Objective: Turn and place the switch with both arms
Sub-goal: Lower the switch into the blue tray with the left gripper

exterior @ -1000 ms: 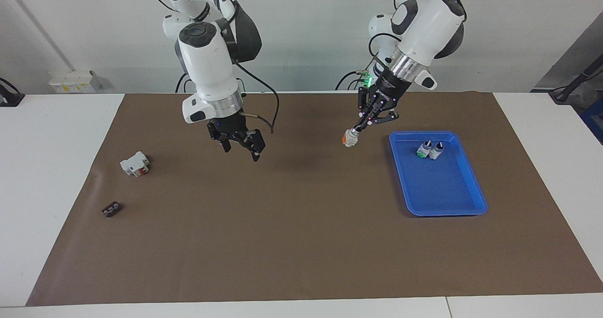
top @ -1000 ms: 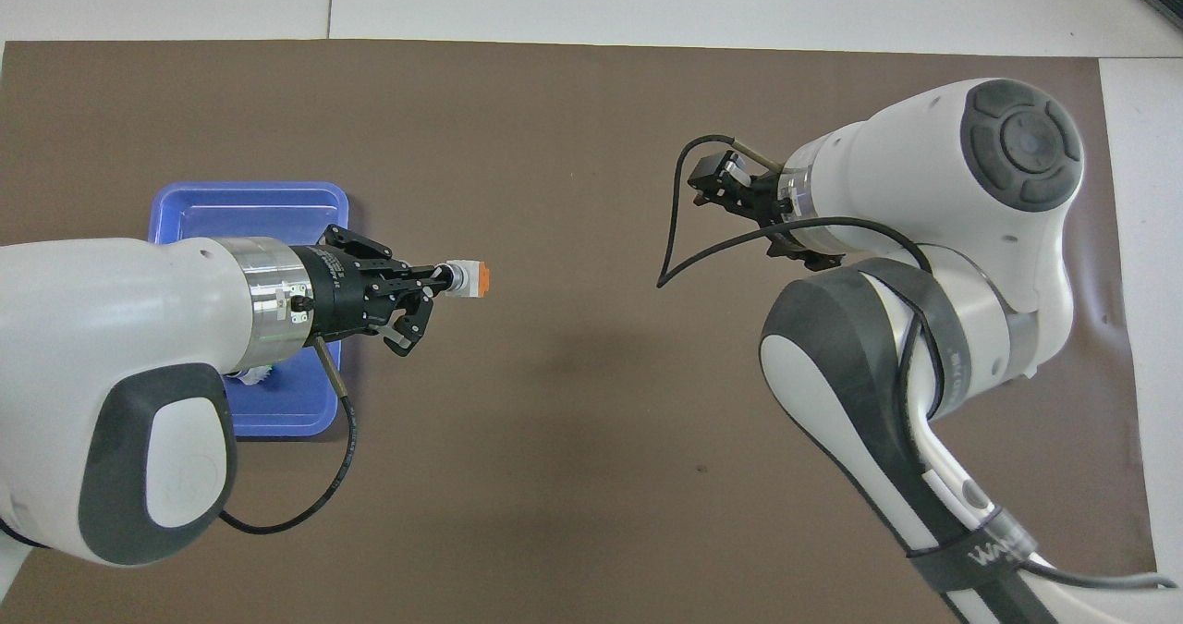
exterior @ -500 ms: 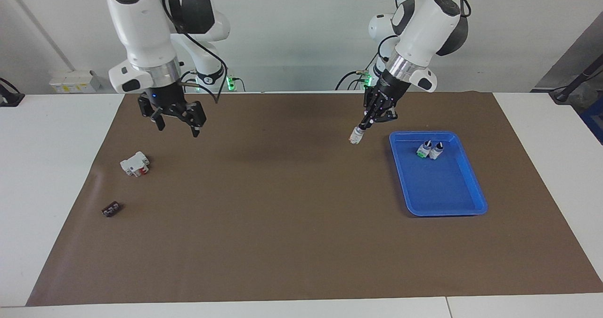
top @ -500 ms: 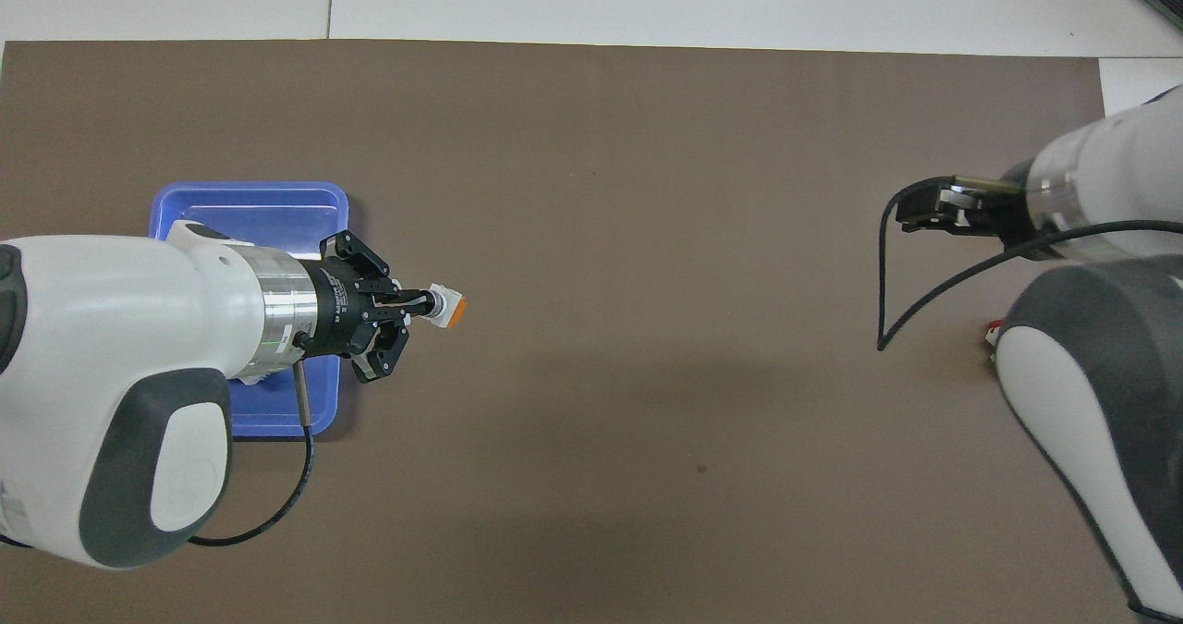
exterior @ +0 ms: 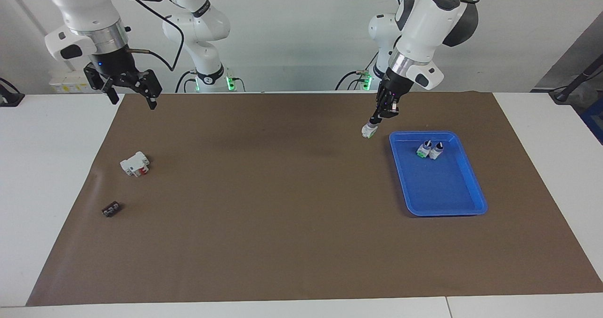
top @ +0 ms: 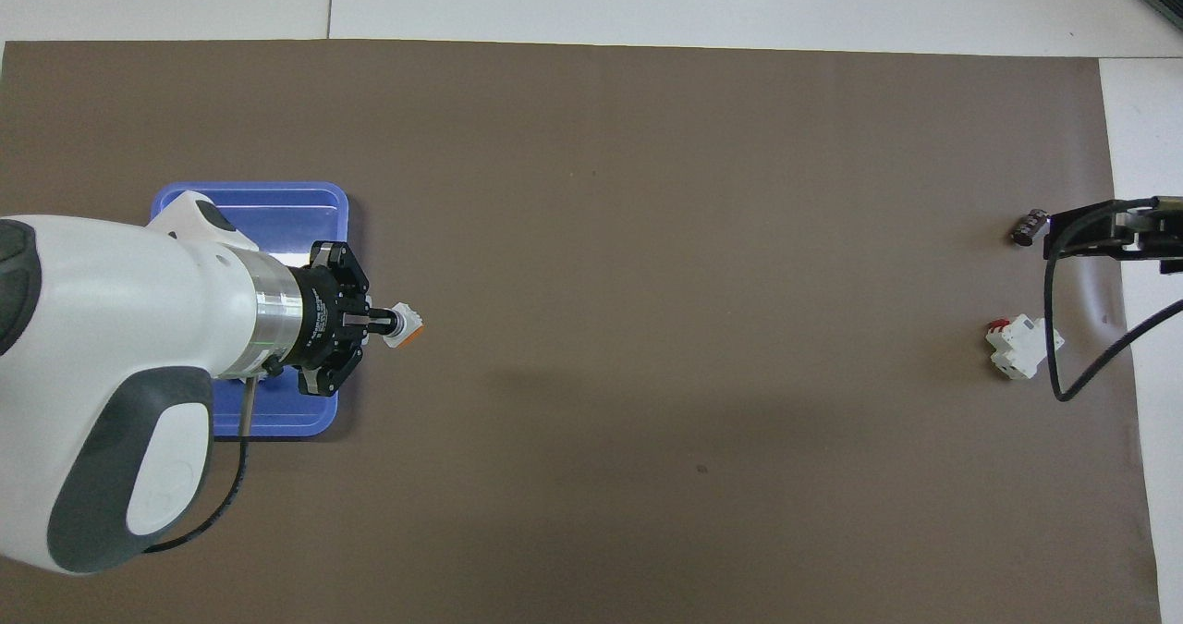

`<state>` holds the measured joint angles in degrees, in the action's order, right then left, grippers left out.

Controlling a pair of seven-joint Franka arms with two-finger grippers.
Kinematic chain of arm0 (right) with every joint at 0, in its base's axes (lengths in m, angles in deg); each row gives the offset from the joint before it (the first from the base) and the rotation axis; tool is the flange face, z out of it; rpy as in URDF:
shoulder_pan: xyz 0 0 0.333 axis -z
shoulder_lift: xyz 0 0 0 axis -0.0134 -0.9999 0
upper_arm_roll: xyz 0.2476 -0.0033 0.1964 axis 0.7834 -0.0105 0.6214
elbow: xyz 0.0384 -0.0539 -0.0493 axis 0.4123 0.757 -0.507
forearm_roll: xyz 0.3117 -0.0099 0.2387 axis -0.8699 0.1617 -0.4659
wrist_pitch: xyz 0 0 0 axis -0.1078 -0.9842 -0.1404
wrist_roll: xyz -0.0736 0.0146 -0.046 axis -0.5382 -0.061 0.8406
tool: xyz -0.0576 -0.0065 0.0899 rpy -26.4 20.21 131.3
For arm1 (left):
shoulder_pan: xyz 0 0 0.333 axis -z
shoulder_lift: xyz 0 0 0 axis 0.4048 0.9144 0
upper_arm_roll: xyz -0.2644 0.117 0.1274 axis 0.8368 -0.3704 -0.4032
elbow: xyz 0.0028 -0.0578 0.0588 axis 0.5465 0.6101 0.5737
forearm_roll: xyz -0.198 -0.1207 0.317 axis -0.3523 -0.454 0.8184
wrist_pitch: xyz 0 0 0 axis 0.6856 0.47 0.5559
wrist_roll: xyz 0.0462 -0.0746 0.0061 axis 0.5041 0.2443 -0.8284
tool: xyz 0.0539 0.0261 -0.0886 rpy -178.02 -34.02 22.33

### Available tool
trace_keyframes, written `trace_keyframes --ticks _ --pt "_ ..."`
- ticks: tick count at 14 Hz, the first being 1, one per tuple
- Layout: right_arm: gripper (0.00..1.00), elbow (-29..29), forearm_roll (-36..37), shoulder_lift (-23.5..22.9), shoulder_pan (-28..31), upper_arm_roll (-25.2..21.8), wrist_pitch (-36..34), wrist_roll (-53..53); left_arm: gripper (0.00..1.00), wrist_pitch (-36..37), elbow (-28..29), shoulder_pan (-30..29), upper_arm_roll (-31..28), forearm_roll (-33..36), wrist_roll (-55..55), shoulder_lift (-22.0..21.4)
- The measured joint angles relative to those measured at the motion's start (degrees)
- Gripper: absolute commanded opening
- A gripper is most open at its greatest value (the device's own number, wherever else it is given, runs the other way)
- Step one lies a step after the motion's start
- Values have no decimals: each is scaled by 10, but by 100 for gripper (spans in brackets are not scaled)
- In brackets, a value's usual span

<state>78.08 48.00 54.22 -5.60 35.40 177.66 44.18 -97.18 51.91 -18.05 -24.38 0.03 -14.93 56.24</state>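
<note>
My left gripper (exterior: 374, 121) is shut on the black knob of the white switch (exterior: 369, 130). It holds the switch in the air over the mat, beside the middle of the blue tray's (exterior: 440, 191) long side. In the overhead view the switch (top: 406, 324) shows its orange side beyond the left gripper (top: 373, 322), at the edge of the tray (top: 250, 201). My right gripper (exterior: 133, 97) is open and empty, raised over the mat's edge at the right arm's end; only part of it (top: 1104, 234) shows in the overhead view.
Two more switches (exterior: 429, 150) stand in the tray, in its end nearer the robots. A white breaker block with a red part (exterior: 134, 163) (top: 1021, 347) and a tiny dark piece (exterior: 111, 209) (top: 1028, 227) lie on the mat at the right arm's end.
My right arm has swung away from the middle to its own end of the table and risen. My left gripper has carried the switch toward the tray and turned it.
</note>
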Motion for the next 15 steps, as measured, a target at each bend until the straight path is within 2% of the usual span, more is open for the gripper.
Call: trace_keyframes --ticks 9,15 --pt "100 0 -14 -6 21 8 -26 0 0 53 -5 -47 -4 67 375 0" --pt "100 -8 -14 -5 20 24 -46 -1 0 59 -5 -92 -5 71 643 0"
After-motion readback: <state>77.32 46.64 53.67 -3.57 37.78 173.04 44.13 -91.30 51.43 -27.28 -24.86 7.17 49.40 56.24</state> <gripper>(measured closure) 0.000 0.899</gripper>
